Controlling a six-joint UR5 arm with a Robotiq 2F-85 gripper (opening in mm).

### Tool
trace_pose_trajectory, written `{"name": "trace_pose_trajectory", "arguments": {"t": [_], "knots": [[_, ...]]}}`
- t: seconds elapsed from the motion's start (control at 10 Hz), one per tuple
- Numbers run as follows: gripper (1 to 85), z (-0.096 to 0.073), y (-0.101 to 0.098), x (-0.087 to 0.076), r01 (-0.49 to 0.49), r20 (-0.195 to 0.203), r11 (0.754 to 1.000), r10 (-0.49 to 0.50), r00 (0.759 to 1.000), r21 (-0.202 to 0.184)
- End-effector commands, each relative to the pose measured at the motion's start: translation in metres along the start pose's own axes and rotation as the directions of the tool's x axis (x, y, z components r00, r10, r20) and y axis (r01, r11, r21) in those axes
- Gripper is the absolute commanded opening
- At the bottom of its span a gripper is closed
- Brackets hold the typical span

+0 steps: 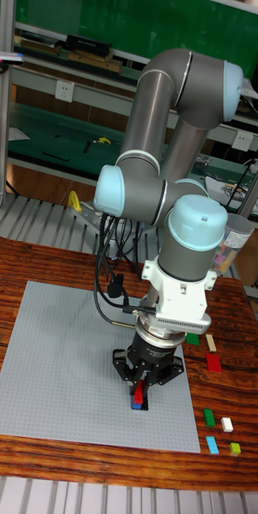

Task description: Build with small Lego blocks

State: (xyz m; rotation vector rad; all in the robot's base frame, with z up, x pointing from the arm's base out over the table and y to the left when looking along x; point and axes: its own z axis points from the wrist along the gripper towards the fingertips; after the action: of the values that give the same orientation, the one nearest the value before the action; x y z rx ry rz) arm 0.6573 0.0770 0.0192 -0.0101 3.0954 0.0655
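I hang low over the grey baseplate, near its right-hand edge, with my gripper pointed straight down and my fingers closed on a small red brick. Directly beneath it, on the baseplate, sits a blue brick — the red one looks to be touching it or just above, though I cannot tell from here whether the studs have seated. The spare pieces lie off the baseplate to its right on the wooden table: a green brick, a cream brick and a red plate up near my wrist, then a second green one, a white one, a light blue one and a lime one nearer the front corner. The risk, as I judge it, is misalignment — if the red brick sits slightly skewed in my grip, pressing down could jam it crooked or shove the blue brick loose. Opening too soon could leave it tipped; lifting while half-gripped could drag the pair off the baseplate.
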Motion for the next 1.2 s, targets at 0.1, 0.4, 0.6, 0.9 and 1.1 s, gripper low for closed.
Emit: {"name": "trace_pose_trajectory", "arguments": {"t": [0.1,0.4,0.6,0.9,1.1], "knots": [[1.3,0.0002,0.0022,-0.0014,-0.007,0.003,1.000,0.007,1.000,-0.015],[1.3,0.0019,0.0023,-0.0005,-0.004,0.010,1.000,0.004,1.000,-0.017],[1.3,0.0012,0.0010,-0.0005,0.001,0.010,1.000,-0.001,1.000,-0.015],[1.3,-0.0001,-0.0007,-0.0008,0.004,0.008,1.000,-0.004,1.000,-0.011],[1.3,0.0018,-0.0006,-0.0013,0.004,0.010,1.000,-0.004,1.000,-0.011]]}}
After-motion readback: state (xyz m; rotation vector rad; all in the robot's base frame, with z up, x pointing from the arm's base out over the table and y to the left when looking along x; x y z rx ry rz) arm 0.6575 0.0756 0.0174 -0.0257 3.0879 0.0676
